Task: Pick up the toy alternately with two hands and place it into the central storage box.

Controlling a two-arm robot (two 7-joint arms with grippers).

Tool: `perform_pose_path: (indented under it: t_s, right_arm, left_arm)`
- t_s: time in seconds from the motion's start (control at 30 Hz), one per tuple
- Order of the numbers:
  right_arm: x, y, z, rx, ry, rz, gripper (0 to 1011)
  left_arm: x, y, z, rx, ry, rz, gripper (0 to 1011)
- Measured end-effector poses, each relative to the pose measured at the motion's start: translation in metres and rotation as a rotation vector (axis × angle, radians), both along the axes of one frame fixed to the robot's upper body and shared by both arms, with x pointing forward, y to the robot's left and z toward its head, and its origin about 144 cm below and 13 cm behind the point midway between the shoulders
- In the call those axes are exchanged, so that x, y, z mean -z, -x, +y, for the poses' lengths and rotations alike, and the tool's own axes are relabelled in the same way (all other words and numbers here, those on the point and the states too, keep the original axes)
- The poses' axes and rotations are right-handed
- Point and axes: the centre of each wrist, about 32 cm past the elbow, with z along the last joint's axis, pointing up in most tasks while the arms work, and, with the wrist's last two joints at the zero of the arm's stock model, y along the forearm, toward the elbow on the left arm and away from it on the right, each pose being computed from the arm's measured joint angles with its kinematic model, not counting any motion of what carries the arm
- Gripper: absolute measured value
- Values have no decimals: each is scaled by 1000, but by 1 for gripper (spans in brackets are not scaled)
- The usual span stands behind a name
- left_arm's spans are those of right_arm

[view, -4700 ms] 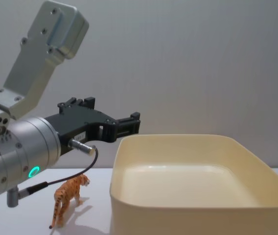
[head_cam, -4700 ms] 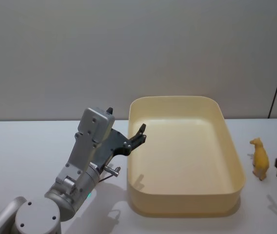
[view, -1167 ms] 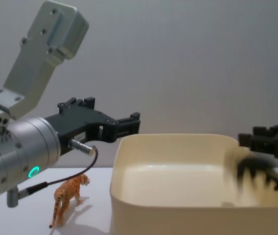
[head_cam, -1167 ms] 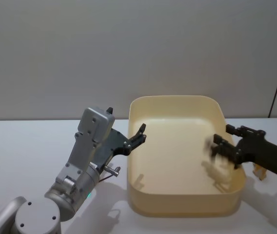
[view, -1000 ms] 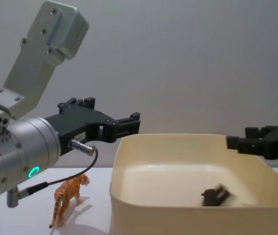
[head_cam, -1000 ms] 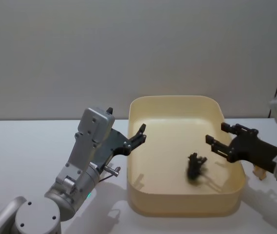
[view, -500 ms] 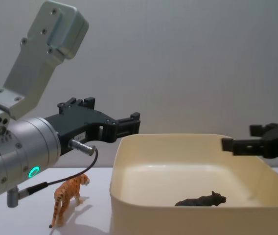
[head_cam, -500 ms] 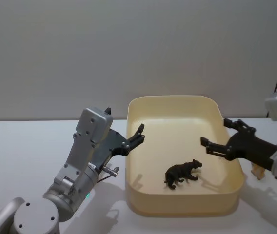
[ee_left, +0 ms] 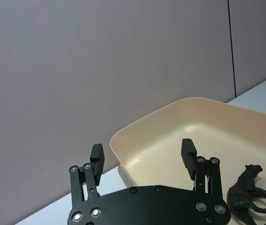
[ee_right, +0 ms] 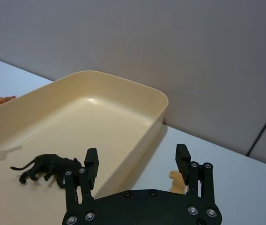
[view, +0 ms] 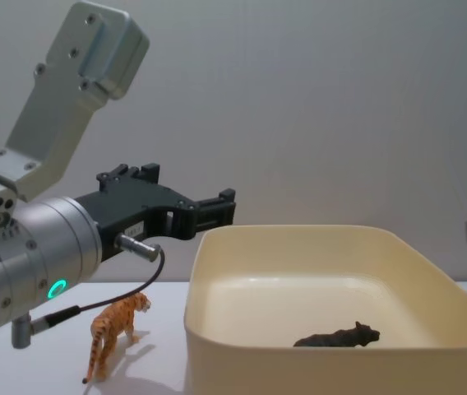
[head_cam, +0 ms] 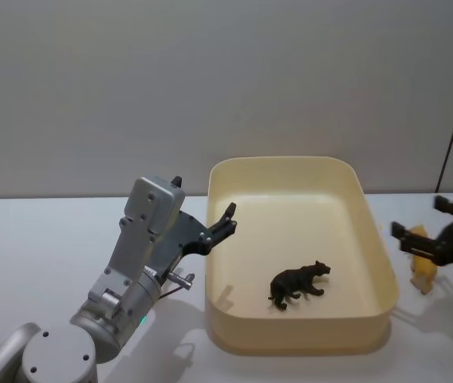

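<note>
The cream storage box [head_cam: 380,267] stands mid-table. A black panther toy [head_cam: 299,284] lies on its floor, free of both grippers, and also appears in the chest view [view: 337,337] and the right wrist view [ee_right: 46,168]. My right gripper [head_cam: 419,218] is open and empty, just outside the box's right wall, above a yellow toy animal [head_cam: 423,271]. Beside the box's left rim hovers my left gripper [head_cam: 228,222], open and empty. An orange tiger toy [view: 117,333] stands on the table left of the box, under the left arm.
The white table [head_cam: 35,247] runs left and in front of the box. A grey wall stands close behind it. My left arm's silver body with its green ring [view: 56,288] takes up the near left.
The black toy dropped from my right gripper into the box and came to rest. The right gripper then drew back rightward, out past the box wall. The left arm stayed still.
</note>
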Motion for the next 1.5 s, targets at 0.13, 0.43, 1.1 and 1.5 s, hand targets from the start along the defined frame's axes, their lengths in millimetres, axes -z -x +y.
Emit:
perform_pose_path:
  t_s: [0.13, 0.43, 1.1, 1.5]
  right_arm:
    - [-1, 11, -12, 34, 3, 11, 1001]
    - [3, 29, -31, 96, 27, 67, 1001]
    - [31, 9, -34, 135, 90, 176, 1001]
    - [45, -16, -13, 92, 96, 196, 1001]
  left_arm:
    - [0, 0, 0, 0, 0, 0, 1001]
    - [0, 0, 0, 0, 0, 0, 1001]
    - [0, 0, 0, 0, 0, 0, 1001]
    - [0, 0, 0, 0, 0, 0, 1001]
